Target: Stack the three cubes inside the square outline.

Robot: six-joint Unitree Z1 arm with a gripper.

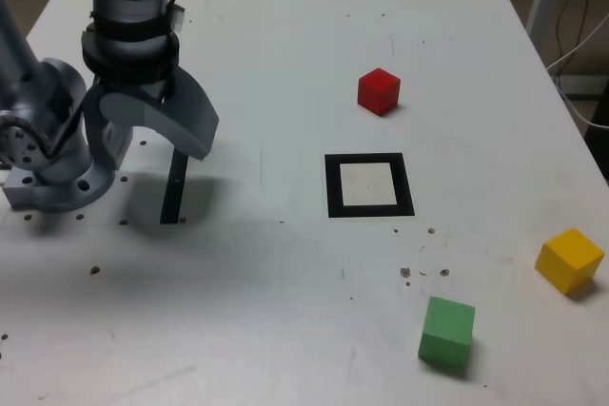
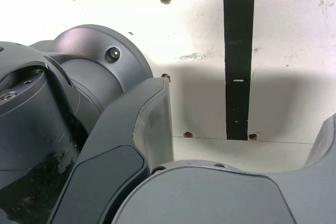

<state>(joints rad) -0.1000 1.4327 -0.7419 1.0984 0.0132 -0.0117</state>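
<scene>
exterior view, square outline (image 1: 369, 185) flat, edges parallel to table (image 1: 285, 35) edges

Red cube (image 1: 379, 90) upper centre-right, green cube (image 1: 447, 332) lower right, yellow cube (image 1: 569, 260) right edge, all separate around empty black-framed square outline (image 1: 369, 185) mid-frame.

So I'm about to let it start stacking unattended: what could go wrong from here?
1. The square outline looks barely wider than a cube, so a slightly off placement could land on the black frame.
2. The yellow cube sits near the table's edge at the exterior view's right; a nudge might push it off.
3. The hand hangs open over the black strip, far from every cube, so long reaches may add error.
</scene>
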